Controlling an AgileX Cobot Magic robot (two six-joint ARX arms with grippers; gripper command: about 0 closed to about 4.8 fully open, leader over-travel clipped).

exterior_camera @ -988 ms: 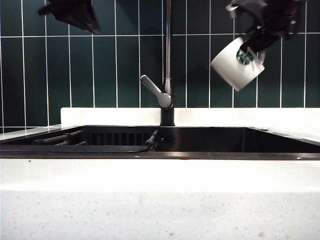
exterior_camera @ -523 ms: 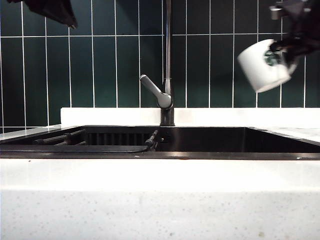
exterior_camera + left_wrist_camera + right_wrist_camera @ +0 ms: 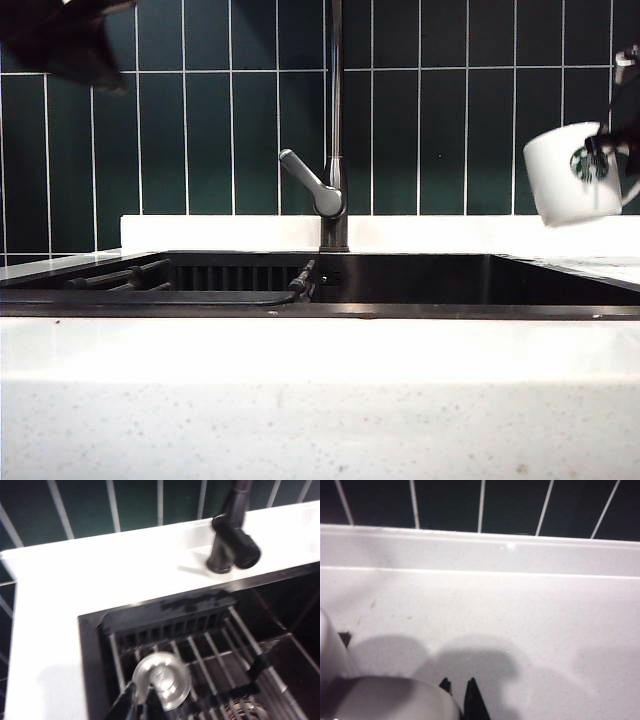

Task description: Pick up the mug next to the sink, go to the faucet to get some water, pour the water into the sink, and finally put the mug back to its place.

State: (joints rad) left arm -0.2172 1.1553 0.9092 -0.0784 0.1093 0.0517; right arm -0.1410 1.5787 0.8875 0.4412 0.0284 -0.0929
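Sink [image 3: 420, 285]: wide black basin set in white speckled counter [image 3: 320, 400], wire rack [image 3: 200, 655] inside at left; faucet [image 3: 335, 130]: slim dark pipe rising behind basin, lever angled left; mug [image 3: 575, 175]: white, green logo, held aloft over the counter at far right, nearly upright, clamped by right gripper [image 3: 457, 692]; left gripper [image 3: 135, 705]: raised above rack, fingers closed, empty.

1. The mug [image 3: 575, 175] looks like glossy white glazed ceramic.
2. The faucet [image 3: 334, 130] is smooth, satin dark grey metal.
3. The sink [image 3: 420, 280] is dark and smooth, with a slight sheen.
4. The counter [image 3: 320, 400] is white speckled stone.
5. The wall tiles [image 3: 210, 140] are glossy dark green.
6. The drain strainer [image 3: 162, 680] is shiny bare metal.
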